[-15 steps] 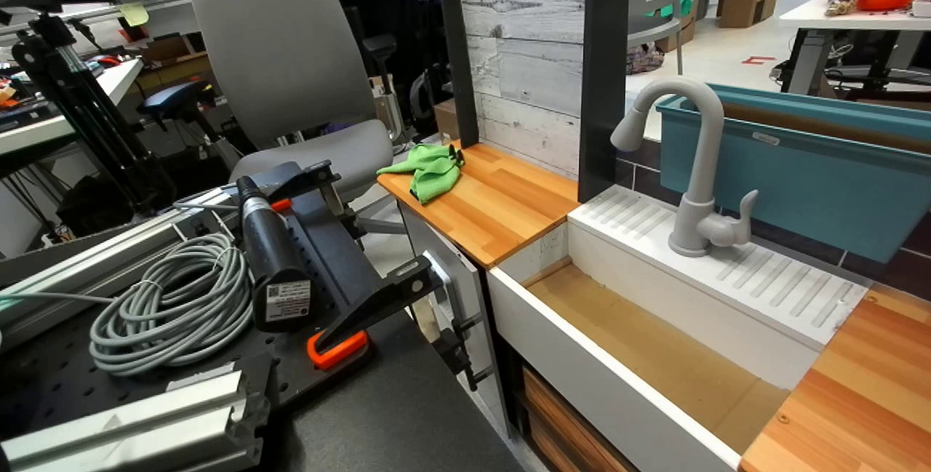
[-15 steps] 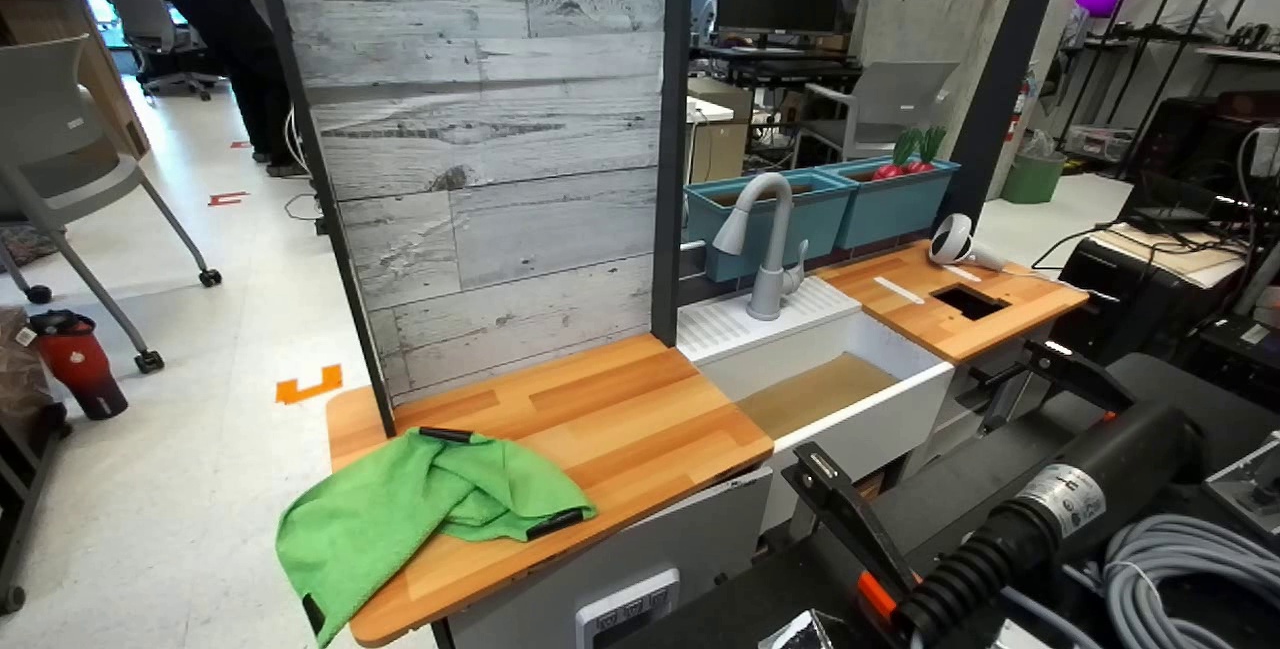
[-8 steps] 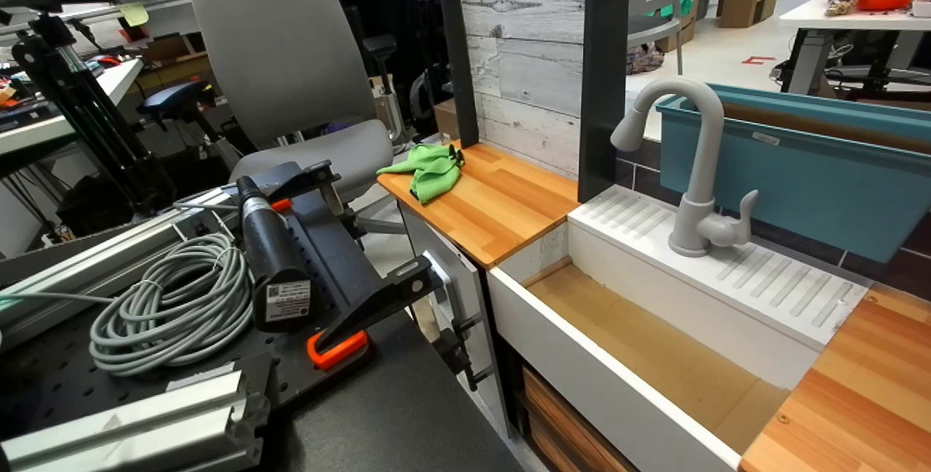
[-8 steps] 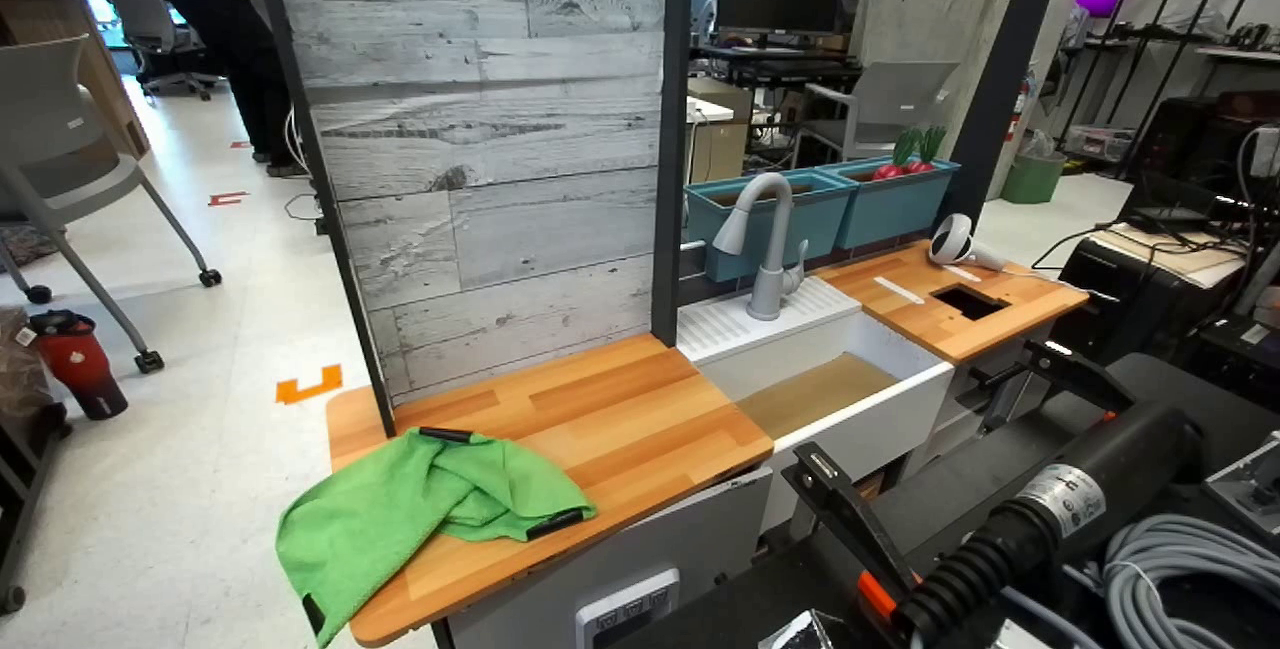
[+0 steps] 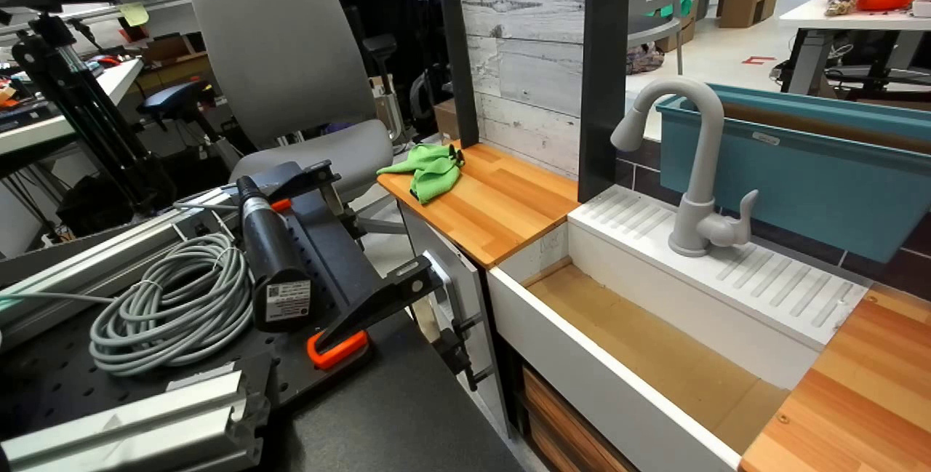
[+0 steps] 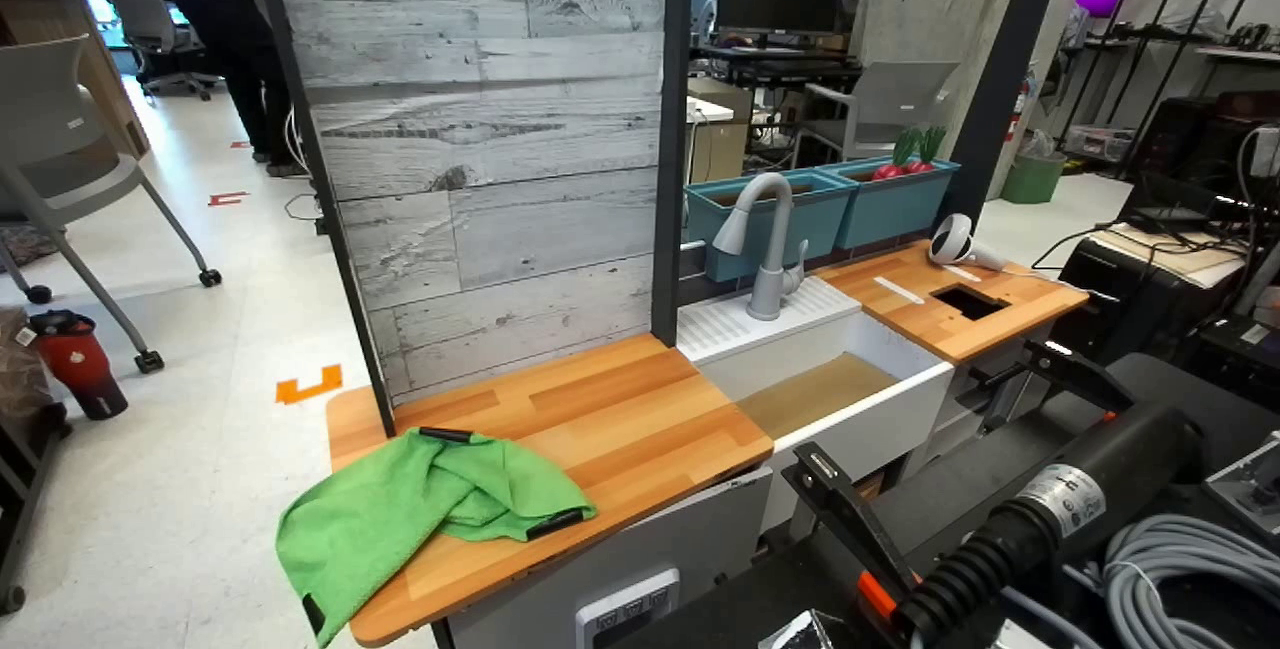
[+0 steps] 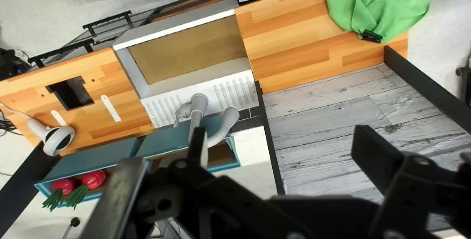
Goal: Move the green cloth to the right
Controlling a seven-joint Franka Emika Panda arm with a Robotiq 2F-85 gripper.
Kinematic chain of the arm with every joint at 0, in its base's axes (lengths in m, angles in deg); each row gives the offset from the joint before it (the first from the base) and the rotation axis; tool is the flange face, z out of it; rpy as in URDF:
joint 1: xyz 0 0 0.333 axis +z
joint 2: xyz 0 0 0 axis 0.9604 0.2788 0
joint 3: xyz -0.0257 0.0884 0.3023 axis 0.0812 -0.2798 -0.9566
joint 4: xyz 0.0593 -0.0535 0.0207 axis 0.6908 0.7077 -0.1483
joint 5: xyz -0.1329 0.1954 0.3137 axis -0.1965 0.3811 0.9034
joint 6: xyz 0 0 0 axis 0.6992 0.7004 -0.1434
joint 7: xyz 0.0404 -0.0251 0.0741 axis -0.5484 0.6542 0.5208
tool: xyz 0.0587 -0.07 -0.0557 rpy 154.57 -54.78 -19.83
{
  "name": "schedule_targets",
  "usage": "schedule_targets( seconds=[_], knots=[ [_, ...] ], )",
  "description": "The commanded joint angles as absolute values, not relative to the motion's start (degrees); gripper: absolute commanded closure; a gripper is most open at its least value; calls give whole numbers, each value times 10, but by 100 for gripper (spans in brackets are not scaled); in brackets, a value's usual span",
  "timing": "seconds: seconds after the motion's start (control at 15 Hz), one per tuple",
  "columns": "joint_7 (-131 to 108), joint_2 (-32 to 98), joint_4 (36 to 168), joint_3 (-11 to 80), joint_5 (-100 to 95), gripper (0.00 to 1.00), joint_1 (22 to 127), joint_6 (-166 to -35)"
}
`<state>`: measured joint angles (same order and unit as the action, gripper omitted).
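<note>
Two black jaws reach in from the bottom of the wrist view, one tip at about seven o'clock and the other near four, spread wide apart and holding nothing. Well away from them, at two o'clock in that view, lies the green cloth, rumpled over the end of a striped wooden tabletop. In an exterior view it sits between seven and eight o'clock, just beside the foot of a black post, with one part hanging past the tabletop's rounded corner. Dark strips show at its edges, too small for me to name with confidence.

A white sink with a tan floor adjoins the tabletop, and in both exterior views a grey faucet rises from its back ledge, at about twelve o'clock from the basin. Behind that stand teal planters, one bearing red radishes with green tops, which fall at eight o'clock in the wrist view. A white, round-headed device lies close to nine o'clock there, near a dark hole cut in a second tabletop. Between three and four o'clock, a weathered plank panel shows beyond the first tabletop's back edge. In an exterior view, a coil of grey cable lies at eight o'clock and a grey chair stands at ten.
</note>
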<state>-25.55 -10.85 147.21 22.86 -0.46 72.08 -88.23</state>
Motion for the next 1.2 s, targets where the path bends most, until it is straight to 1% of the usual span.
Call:
schedule_targets(
  seconds=[0.0, 0.87, 1.13],
  knots=[
    [-257, -108, 1471, 232, -7, 0, 725, -881],
    [-257, -108, 1471, 232, -7, 0, 725, -881],
    [-281, -70, 1476, 221, 4, 0, 729, -921]
  ],
)
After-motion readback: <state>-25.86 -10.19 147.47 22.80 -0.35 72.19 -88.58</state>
